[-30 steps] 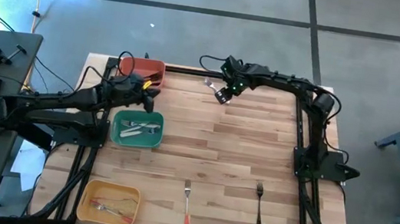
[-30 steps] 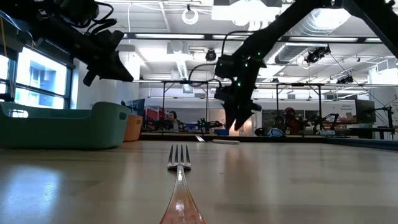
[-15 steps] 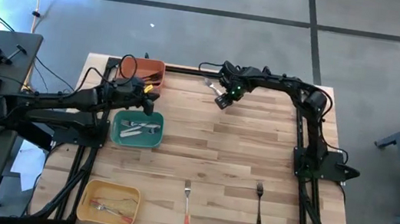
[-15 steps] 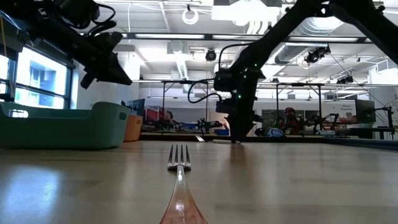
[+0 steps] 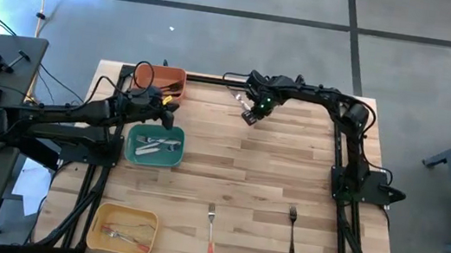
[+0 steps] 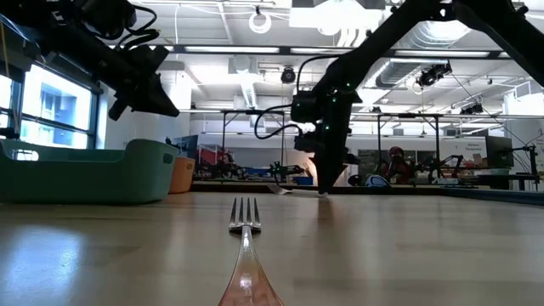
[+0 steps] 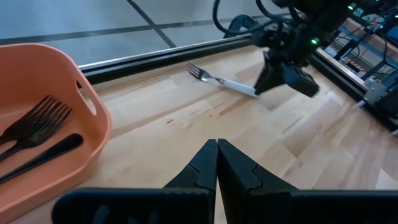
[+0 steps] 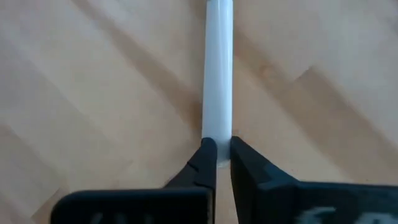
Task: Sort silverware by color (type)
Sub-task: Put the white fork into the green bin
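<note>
R gripper [image 8: 217, 163] is pinched on the white fork [image 7: 231, 83] handle's near end, fork running straight away from it, well to the right of the orange bin [image 5: 164, 78]; L gripper [image 7: 217, 163] closed, empty.

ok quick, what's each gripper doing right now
Left gripper: closed, empty, hovering near the orange bin.
Right gripper: closed on the white-handled fork at the table's far edge.

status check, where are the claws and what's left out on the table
Right claw shut on white fork at far edge. Left claw shut, empty, near orange bin. Two forks loose: orange-handled, black. Nothing in the way.
</note>
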